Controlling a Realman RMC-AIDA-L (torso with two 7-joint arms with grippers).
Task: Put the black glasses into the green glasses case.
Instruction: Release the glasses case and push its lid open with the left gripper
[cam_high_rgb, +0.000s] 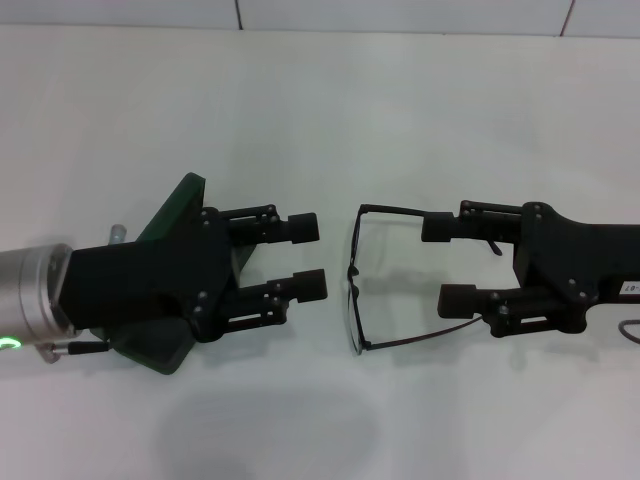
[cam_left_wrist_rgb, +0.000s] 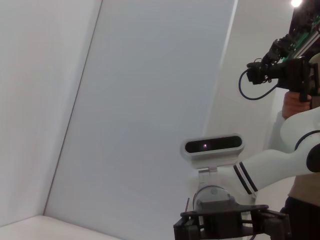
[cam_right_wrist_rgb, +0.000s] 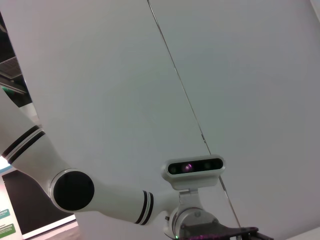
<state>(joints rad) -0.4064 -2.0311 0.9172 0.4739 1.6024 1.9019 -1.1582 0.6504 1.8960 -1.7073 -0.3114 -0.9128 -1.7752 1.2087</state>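
The black glasses (cam_high_rgb: 352, 290) lie unfolded on the white table in the head view, their front toward the middle and both temple arms pointing right. My right gripper (cam_high_rgb: 446, 262) is open; its two fingers are high above the temple arms, the upper finger over the upper arm, the lower finger over the lower arm. The green glasses case (cam_high_rgb: 168, 222) lies at the left, mostly hidden under my left gripper (cam_high_rgb: 308, 257), which is open and empty and points at the glasses. I cannot tell whether the lid is open. Neither wrist view shows the glasses or the case.
The white table (cam_high_rgb: 320, 110) runs back to a wall. The wrist views show mainly walls, my own arms with their cameras, and a person holding a camera (cam_left_wrist_rgb: 295, 75) off to one side.
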